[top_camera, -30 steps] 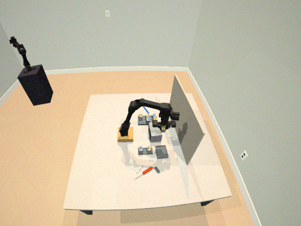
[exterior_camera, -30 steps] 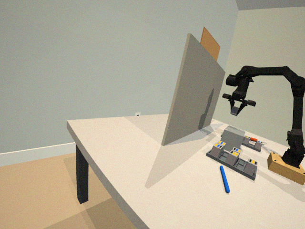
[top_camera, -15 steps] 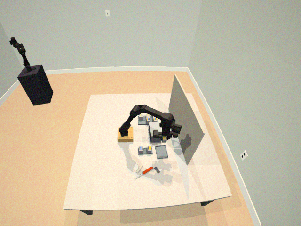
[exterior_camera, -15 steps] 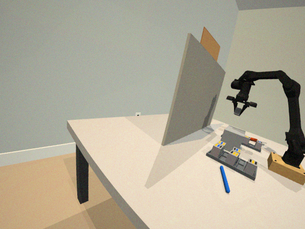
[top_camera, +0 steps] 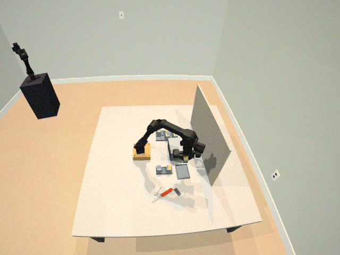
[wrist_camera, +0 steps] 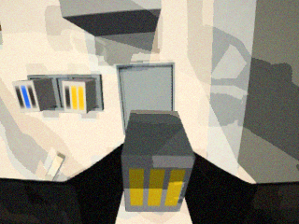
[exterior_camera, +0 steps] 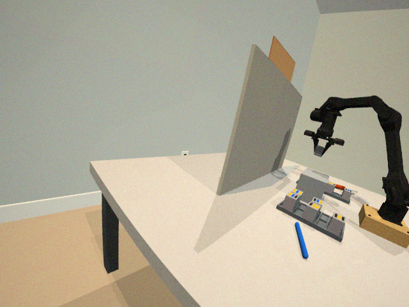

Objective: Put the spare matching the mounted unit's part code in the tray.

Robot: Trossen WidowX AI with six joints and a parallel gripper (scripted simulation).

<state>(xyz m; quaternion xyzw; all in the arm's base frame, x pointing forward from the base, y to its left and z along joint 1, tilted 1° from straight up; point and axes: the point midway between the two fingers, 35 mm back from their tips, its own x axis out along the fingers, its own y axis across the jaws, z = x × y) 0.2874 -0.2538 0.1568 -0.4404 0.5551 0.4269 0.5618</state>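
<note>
My gripper (top_camera: 186, 157) (exterior_camera: 319, 151) (wrist_camera: 152, 147) is shut on a dark grey block with three yellow bars (wrist_camera: 156, 187), held high above the table. The shallow grey tray (top_camera: 182, 171) (wrist_camera: 147, 89) lies flat and empty; in the wrist view it shows just beyond the block. A small rack (top_camera: 164, 173) (wrist_camera: 102, 93) beside it holds a black-blue-black block (wrist_camera: 25, 95) and a black-yellow-yellow block (wrist_camera: 77, 96). A longer rack (top_camera: 162, 139) (exterior_camera: 330, 232) holds several barred blocks. A grey box (top_camera: 170, 153) (exterior_camera: 312, 185) (wrist_camera: 112, 23) stands between the racks. I cannot tell the mounted unit or its code.
A tall grey panel (top_camera: 205, 132) (exterior_camera: 261, 122) (wrist_camera: 276, 93) stands beside the arm. A red-handled screwdriver (top_camera: 166, 192), a small dark piece (top_camera: 177, 191) and a pale piece (top_camera: 157, 189) (wrist_camera: 55, 163) lie beyond the tray. A blue rod (exterior_camera: 301, 240) lies near the longer rack.
</note>
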